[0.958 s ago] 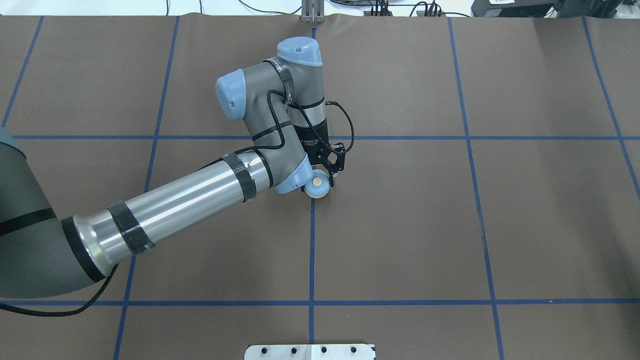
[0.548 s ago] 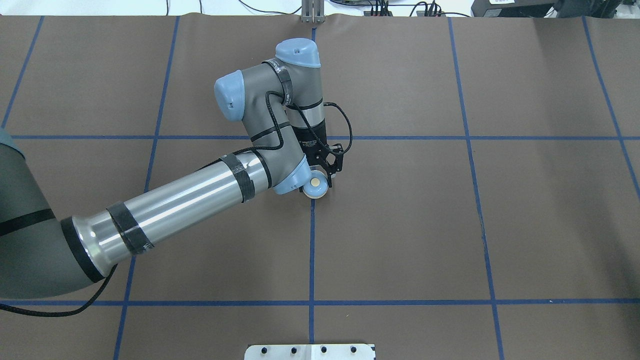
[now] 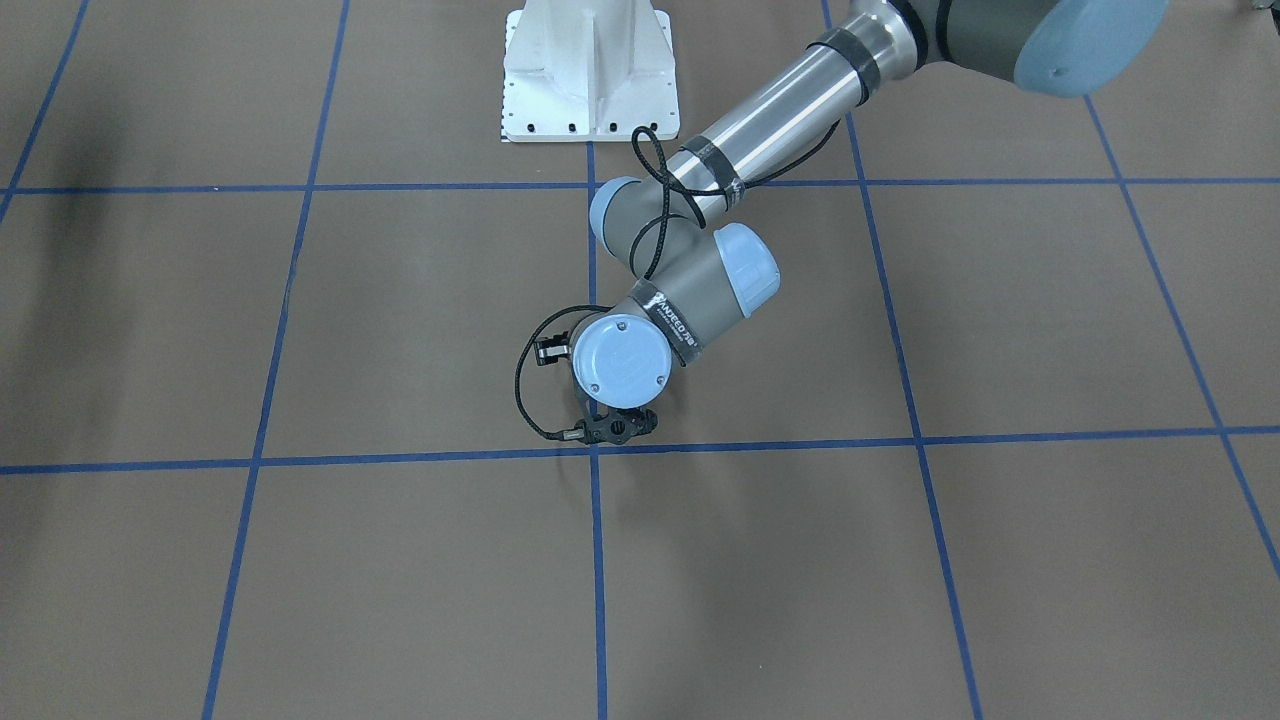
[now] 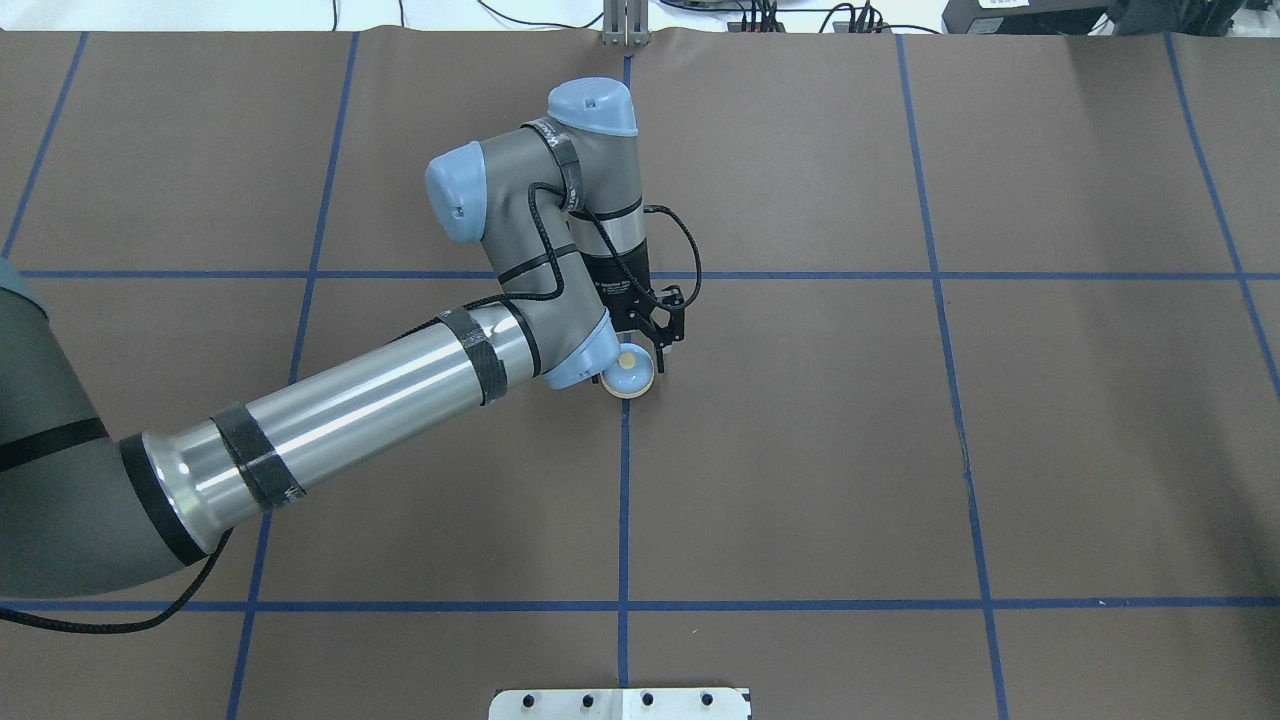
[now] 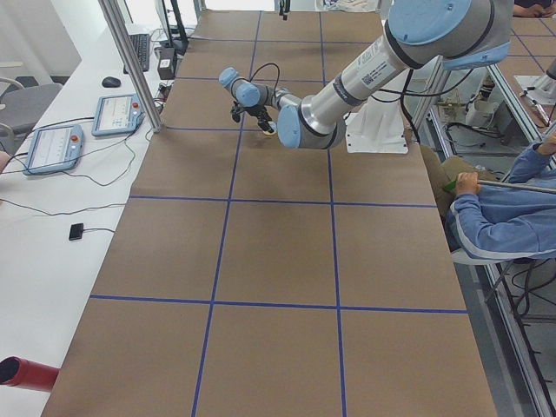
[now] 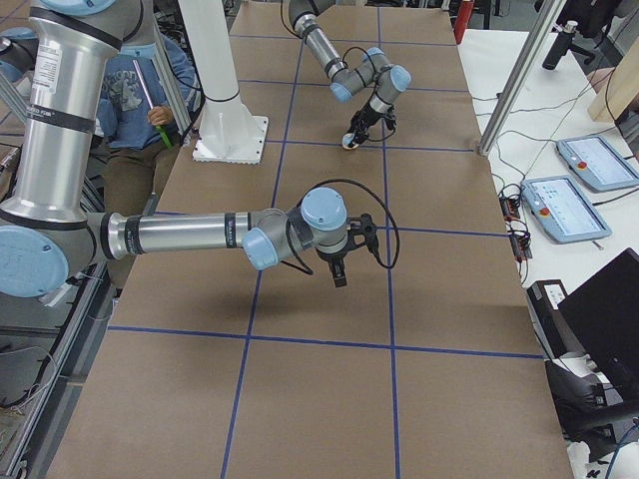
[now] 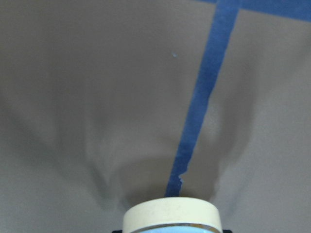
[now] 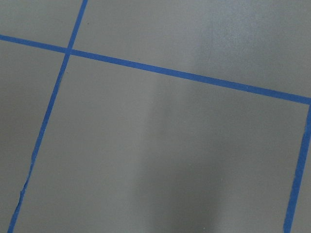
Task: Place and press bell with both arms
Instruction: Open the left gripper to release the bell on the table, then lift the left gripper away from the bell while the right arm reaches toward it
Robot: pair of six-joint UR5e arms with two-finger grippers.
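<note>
The bell (image 4: 629,374) has a light blue dome, a cream button and a cream base rim. It sits between the fingers of my left gripper (image 4: 640,362), which is opening around it, close over the brown mat near the centre blue line. The left wrist view shows only its cream rim (image 7: 170,213) and a sliver of the blue dome, with a shadow on the mat beneath. In the front-facing view the wrist hides the bell. It shows small in the exterior left view (image 5: 270,130). My right gripper (image 6: 339,275) shows only in the exterior right view, above bare mat, and it is wide open.
The white bolted pedestal (image 3: 588,70) stands at the robot's side of the table. Blue tape lines grid the brown mat (image 4: 800,450). Operators sit beside the table (image 5: 499,217). Teach pendants (image 5: 52,148) lie on the white side bench.
My left arm has hardly moved, and its gripper is opening around the bell. The bell looks about the same size and in about the same place.
</note>
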